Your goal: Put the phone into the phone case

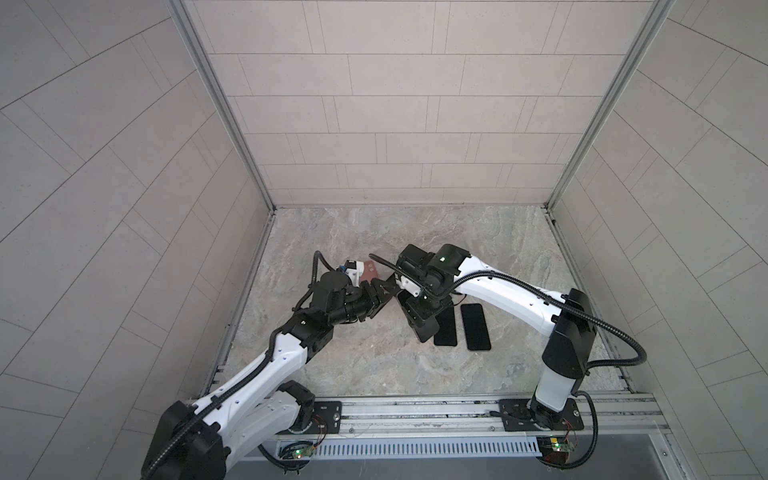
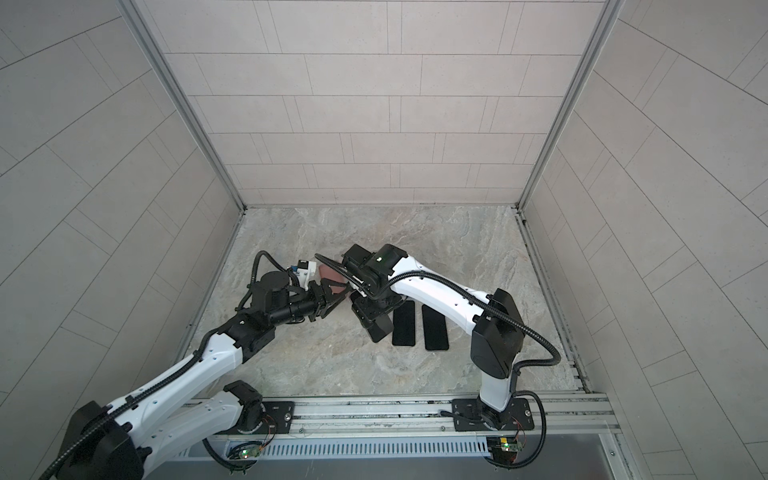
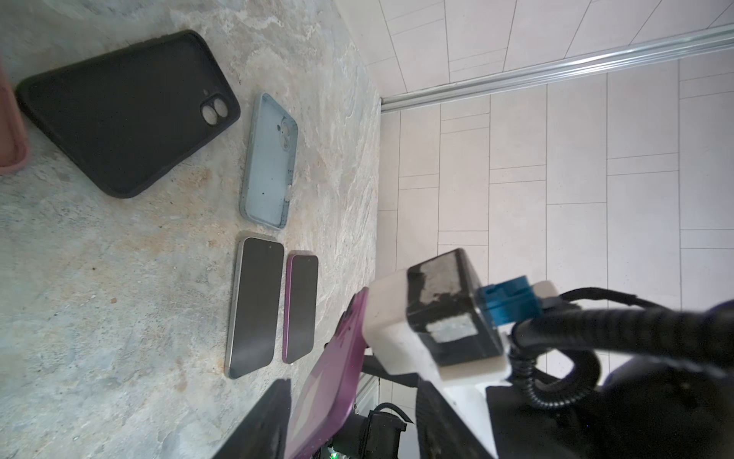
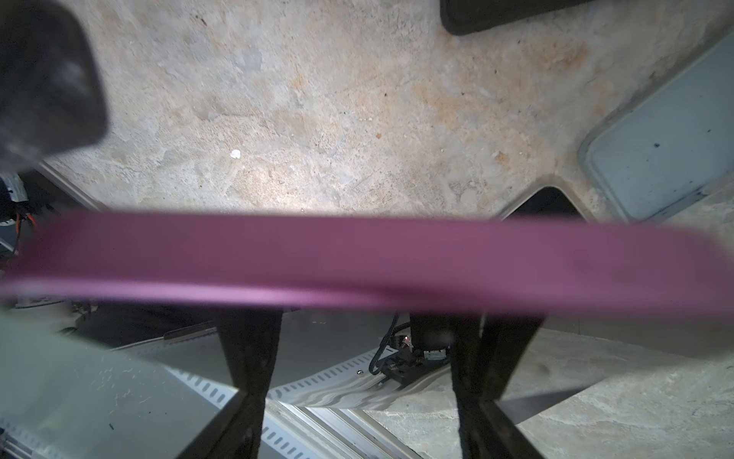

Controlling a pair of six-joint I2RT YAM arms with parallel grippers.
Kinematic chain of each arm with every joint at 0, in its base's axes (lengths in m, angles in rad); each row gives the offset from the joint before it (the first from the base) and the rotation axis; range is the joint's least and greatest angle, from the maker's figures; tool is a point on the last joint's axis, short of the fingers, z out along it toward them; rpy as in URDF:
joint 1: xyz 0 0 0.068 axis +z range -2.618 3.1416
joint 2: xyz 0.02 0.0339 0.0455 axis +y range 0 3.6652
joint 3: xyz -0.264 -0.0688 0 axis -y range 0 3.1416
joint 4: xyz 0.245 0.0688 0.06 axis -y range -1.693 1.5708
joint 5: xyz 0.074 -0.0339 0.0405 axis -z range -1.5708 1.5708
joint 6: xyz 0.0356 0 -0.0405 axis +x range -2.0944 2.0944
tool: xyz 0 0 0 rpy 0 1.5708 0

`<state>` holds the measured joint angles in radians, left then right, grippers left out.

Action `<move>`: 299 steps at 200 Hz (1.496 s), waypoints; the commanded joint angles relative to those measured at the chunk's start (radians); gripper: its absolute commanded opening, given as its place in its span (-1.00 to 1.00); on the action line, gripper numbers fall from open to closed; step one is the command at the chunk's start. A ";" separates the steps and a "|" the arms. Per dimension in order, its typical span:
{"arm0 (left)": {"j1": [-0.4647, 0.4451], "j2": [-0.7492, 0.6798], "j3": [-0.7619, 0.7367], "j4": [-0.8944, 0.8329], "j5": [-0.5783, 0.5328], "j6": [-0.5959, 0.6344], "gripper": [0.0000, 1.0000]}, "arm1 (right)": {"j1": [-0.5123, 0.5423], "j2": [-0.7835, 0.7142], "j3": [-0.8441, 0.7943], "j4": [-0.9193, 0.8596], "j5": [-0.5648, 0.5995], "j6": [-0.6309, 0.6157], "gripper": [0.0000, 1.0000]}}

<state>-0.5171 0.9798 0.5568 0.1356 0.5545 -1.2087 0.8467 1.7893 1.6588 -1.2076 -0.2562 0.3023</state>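
Top views: left gripper (image 1: pixel 383 292) nosed up beside the wrist of right gripper (image 1: pixel 422 328), mid-table; load masked by both arms.

Left wrist: slim purple phone (image 3: pixel 323 393) off the table, between the left fingers (image 3: pixel 258 421), long axis running out along them; reads as clamped. Matte black soft case (image 3: pixel 127 115) and pale blue phone case (image 3: pixel 270 163) flat on the marble tabletop (image 3: pixel 99 298), well beyond the tips.

Right wrist: right fingers (image 4: pixel 246 357) wide, gap empty, phone edge-on across them. Left arm nearer.
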 commanded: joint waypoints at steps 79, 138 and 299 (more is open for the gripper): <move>-0.004 0.094 0.052 0.032 0.117 0.053 0.15 | -0.029 -0.025 0.096 -0.069 -0.128 -0.056 -0.74; -0.007 0.129 0.087 0.019 0.138 0.069 -1.00 | -0.040 -0.010 0.145 -0.108 -0.130 -0.081 -0.71; 0.011 0.036 -0.127 0.663 -0.419 -0.308 -1.00 | -0.345 -0.740 -0.786 1.252 -0.325 1.022 0.78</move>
<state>-0.5068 0.9768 0.3985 0.4751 0.1631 -1.4120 0.4877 1.0172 0.9726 -0.3450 -0.5156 0.9619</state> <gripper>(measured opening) 0.064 0.921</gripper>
